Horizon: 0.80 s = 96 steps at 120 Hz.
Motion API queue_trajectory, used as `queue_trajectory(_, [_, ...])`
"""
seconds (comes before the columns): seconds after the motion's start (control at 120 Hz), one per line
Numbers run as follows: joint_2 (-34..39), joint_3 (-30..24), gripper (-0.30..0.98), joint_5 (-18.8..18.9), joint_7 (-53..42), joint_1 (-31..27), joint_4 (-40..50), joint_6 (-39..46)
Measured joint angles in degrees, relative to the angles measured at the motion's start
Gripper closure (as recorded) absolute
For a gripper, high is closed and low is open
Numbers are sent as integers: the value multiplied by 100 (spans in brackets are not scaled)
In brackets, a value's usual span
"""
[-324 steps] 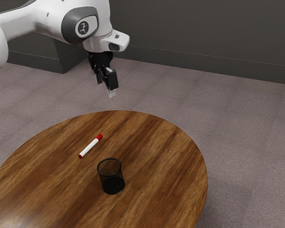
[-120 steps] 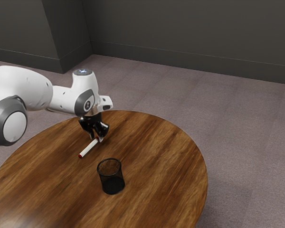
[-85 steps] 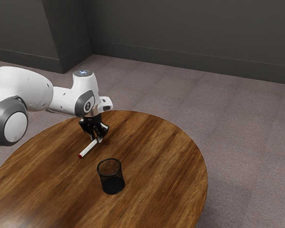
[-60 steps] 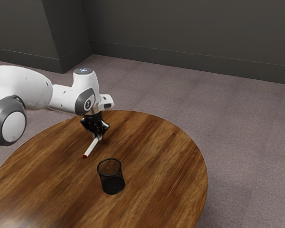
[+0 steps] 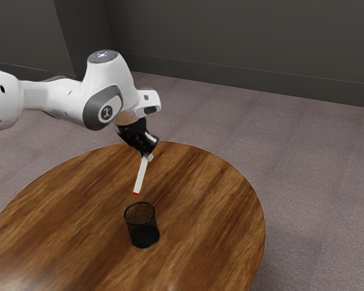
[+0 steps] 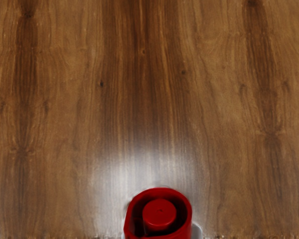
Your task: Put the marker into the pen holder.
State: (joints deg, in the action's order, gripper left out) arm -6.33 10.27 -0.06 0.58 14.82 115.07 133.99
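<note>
1. Marker (image 5: 141,176) hangs from the claw (image 5: 147,158), pinched near its upper end; half a second ago it slanted low over the surface (image 5: 212,200), and now it rides higher and steeper.
2. The arm (image 5: 103,103) has risen and shifted toward the exterior view's right, bringing the marker's lower red tip (image 5: 136,193) near the pen holder (image 5: 143,236). In that view the tip stops short of the rim, so nothing has gone in.
3. The pen holder stands upright where it stood before, its mouth facing up, which leaves the target unchanged.
4. In the wrist view, the red upper end (image 6: 159,214) sits close under the hand. The grip there leaves most of the barrel free below, which should suit a drop into the cup.
5. Picking up looks finished; carrying is the step in hand. The marker leans a little, so I judge it needs more height, a move over the mouth and some straightening before lowering. Otherwise the tip could catch the rim, twist in the grip or tip the holder.
</note>
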Motion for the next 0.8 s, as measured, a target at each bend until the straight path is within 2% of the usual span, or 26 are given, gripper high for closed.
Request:
queue_trajectory(0.258, [266,6,78,18,160,288,498,-11])
queue_trajectory(0.608, [243,-218,75,-26,329,352,986,-21])
queue_trajectory(0.658, [243,-256,70,-55,337,333,1070,-24])
queue_trajectory(0.8, [256,-306,39,-187,252,300,1127,-152])
